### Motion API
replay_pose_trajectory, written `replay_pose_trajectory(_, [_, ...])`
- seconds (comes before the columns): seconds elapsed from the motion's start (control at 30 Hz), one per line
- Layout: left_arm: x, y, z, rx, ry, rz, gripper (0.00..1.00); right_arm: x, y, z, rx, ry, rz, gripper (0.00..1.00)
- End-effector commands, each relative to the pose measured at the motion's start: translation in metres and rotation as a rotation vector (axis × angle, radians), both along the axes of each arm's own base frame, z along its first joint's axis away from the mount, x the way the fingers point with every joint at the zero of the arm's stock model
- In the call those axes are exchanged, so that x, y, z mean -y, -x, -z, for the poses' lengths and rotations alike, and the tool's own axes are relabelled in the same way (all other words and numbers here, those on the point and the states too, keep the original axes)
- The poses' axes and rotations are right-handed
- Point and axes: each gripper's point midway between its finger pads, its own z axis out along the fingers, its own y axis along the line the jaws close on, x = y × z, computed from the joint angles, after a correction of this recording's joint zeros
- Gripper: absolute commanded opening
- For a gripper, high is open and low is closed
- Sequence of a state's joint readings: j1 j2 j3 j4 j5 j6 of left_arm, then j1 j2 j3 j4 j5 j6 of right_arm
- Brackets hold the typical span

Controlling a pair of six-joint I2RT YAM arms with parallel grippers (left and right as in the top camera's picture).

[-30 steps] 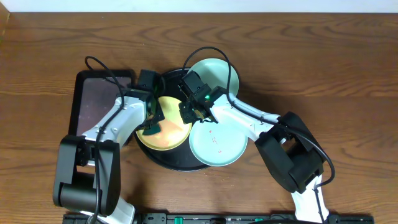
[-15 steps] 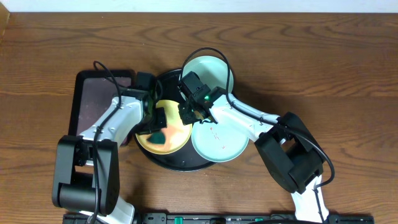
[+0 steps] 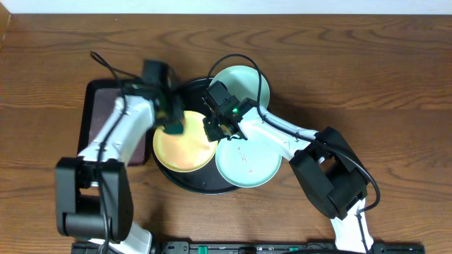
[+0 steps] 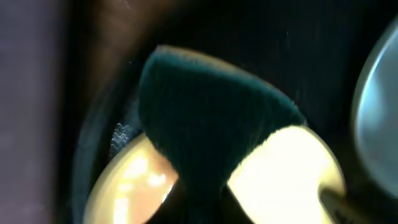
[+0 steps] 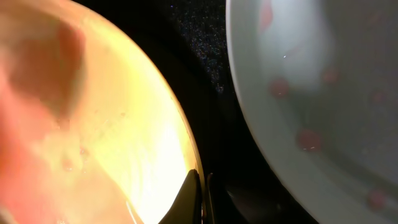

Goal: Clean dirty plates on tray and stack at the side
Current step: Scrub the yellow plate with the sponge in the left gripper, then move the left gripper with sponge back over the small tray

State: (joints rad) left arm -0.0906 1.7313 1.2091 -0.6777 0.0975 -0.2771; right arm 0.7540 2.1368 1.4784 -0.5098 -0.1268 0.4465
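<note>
The pale yellow plate (image 3: 185,146) lies on the round black tray (image 3: 201,185), left of two mint plates, one at the back (image 3: 246,83) and one at the front right (image 3: 248,164) with reddish spots. My left gripper (image 3: 171,127) is shut on the teal sponge (image 4: 211,124) at the yellow plate's back-left edge. My right gripper (image 3: 214,129) is shut on the yellow plate's right rim (image 5: 186,165); the spotted mint plate (image 5: 317,93) lies just beside it.
A rectangular dark tray (image 3: 106,113) lies left of the round tray, under my left arm. Cables loop over the back mint plate. Bare wooden table surrounds the trays.
My left gripper has drawn the sponge from the yellow plate's middle back and left to its rim. The right gripper keeps its hold on the rim.
</note>
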Motion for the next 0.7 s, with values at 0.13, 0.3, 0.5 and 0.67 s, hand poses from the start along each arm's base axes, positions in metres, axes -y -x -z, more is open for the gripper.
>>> replay_pose_trajectory(0.13, [-0.048,-0.006,-0.092,0.105,-0.031,-0.138,0.07,0.003,0.001,0.012,-0.012,0.028,-0.002,0.01])
replay_pose_trajectory(0.3, [-0.089,0.010,-0.116,0.137,-0.071,-0.246,0.07,0.002,0.005,0.024,-0.041,0.032,-0.009,0.02])
replay_pose_trajectory(0.5, [-0.134,0.028,-0.113,0.103,-0.114,-0.369,0.08,0.000,0.007,0.025,-0.053,0.021,-0.016,0.01])
replay_pose_trajectory(0.67, [-0.150,0.038,-0.109,0.074,-0.115,-0.418,0.07,-0.004,0.007,0.012,-0.047,-0.008,-0.029,0.01])
